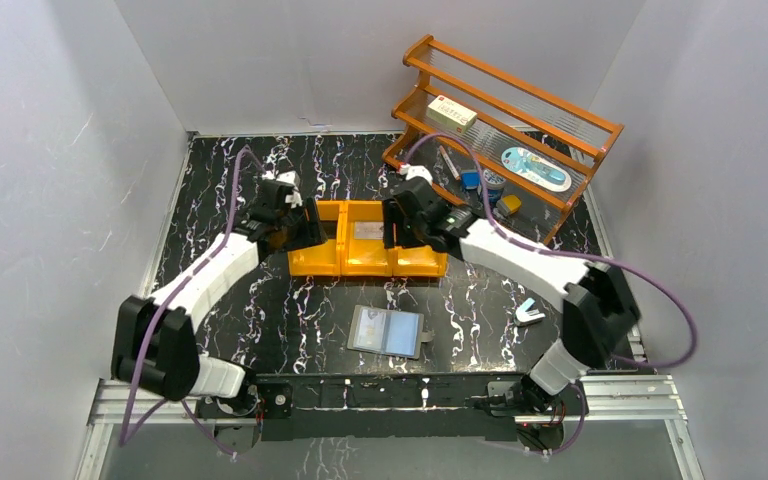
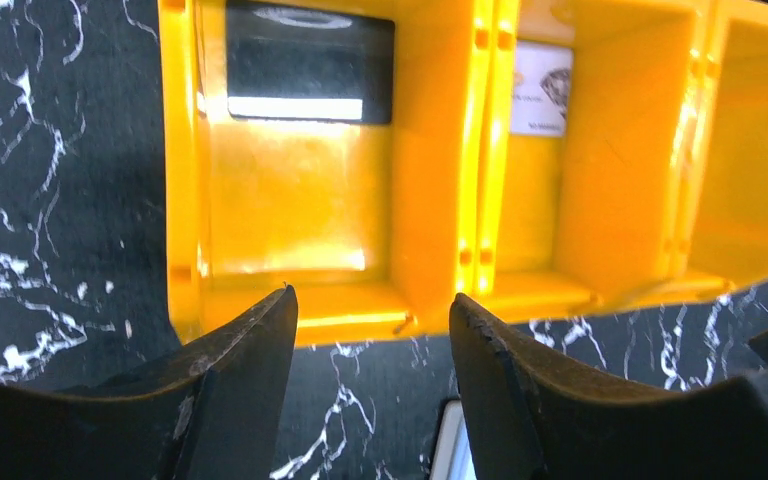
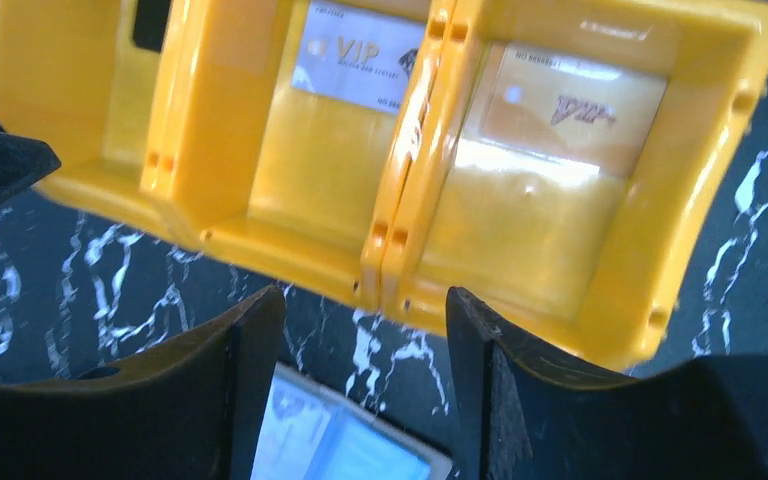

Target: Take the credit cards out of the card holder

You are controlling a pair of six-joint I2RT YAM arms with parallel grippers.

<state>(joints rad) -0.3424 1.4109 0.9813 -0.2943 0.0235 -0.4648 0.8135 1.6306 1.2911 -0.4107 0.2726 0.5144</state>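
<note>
Both arms reach forward, wrists turned inward to the orange three-compartment plastic bin (image 1: 365, 265). The left gripper (image 2: 372, 300) and right gripper (image 3: 363, 295) hover there wide open, empty. In the bin lie the black plastic card (image 2: 310, 60), silvery card (image 3: 360, 55) and tan-orange card (image 3: 570, 110), one per compartment. The flat grey two-leaf card holder (image 1: 388, 332) lies open between bin and arm bases.

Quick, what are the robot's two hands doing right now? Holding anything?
Left gripper: open, holding nothing.
Right gripper: open, holding nothing.
</note>
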